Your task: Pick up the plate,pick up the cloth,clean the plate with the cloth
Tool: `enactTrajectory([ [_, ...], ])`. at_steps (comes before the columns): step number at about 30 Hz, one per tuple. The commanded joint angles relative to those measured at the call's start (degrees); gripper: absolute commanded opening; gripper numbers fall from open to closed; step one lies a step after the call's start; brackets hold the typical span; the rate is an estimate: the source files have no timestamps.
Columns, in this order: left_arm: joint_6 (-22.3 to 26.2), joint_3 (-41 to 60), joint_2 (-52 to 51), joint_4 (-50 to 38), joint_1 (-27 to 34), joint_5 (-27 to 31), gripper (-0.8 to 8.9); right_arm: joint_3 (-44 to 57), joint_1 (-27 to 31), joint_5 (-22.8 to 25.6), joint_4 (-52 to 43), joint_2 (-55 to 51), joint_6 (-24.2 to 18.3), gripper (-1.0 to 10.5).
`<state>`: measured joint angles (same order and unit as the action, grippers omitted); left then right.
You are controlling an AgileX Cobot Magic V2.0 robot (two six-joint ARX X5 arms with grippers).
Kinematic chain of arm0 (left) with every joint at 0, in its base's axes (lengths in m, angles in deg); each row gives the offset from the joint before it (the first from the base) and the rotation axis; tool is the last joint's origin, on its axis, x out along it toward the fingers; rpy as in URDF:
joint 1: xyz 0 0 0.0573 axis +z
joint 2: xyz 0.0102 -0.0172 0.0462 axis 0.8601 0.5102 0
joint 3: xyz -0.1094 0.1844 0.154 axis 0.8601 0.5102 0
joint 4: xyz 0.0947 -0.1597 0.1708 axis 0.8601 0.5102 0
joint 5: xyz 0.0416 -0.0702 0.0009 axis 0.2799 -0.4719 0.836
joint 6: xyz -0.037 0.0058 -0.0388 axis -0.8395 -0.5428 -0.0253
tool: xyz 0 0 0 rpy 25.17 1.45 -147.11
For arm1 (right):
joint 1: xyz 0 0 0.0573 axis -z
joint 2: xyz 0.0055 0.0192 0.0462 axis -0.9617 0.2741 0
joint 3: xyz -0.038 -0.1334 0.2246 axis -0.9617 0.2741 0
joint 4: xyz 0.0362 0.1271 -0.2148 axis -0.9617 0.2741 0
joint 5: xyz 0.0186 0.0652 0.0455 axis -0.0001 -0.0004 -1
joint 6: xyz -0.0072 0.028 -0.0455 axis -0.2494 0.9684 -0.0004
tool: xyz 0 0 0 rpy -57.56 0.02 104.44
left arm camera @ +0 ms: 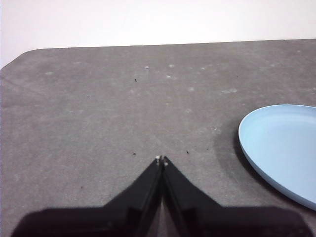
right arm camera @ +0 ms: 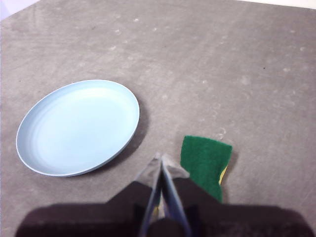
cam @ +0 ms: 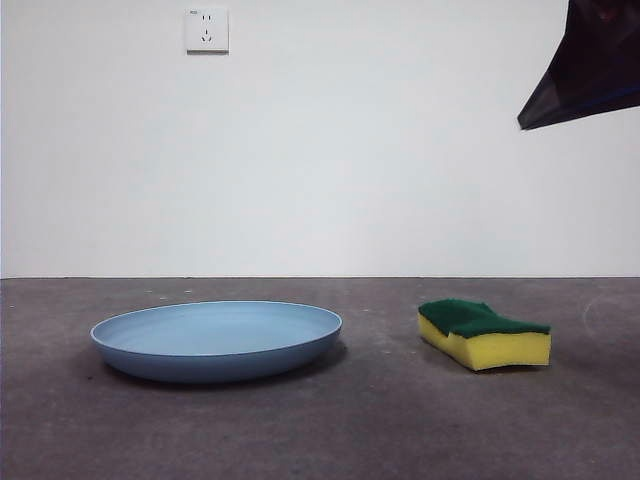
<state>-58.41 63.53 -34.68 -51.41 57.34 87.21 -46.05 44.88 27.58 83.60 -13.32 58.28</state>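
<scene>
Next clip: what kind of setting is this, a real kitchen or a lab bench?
Most likely a lab bench, not a kitchen: a bare grey table against a plain white wall with one power socket, and only a plate and a sponge set out.

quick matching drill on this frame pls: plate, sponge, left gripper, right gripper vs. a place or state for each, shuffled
Things:
1. plate
2. sponge
3. left gripper
4. right gripper

Descriptions:
A. shut, above the table beside the green-topped item
B. light blue, flat on the table, nothing on it
C. shut, over bare table with only the plate's edge nearby
D. yellow foam, green top, lying apart from the plate

Pairs: 1-B, 2-D, 3-C, 4-A
</scene>
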Motion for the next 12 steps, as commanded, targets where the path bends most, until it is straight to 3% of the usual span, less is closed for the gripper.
enactTrajectory([
  [1, 0.2, 0.6, -0.1, 0.2, 0.2, 0.0, -0.01, 0.3, 1.3, 0.1, -0.3, -3.2, -7.3, 0.0],
  [3, 0.2, 0.6, -0.1, 0.2, 0.2, 0.0, -0.01, 0.6, 5.4, -0.4, -0.2, -7.6, -10.3, 0.0],
  [8, 0.2, 0.6, -0.1, 0.2, 0.2, 0.0, -0.01, 6.2, 20.4, -4.7, -0.3, -22.6, -9.3, 0.0],
  [12, 0.2, 0.6, -0.1, 0.2, 0.2, 0.0, -0.01, 11.0, 25.0, -4.8, -0.4, -28.2, -9.1, 0.0],
])
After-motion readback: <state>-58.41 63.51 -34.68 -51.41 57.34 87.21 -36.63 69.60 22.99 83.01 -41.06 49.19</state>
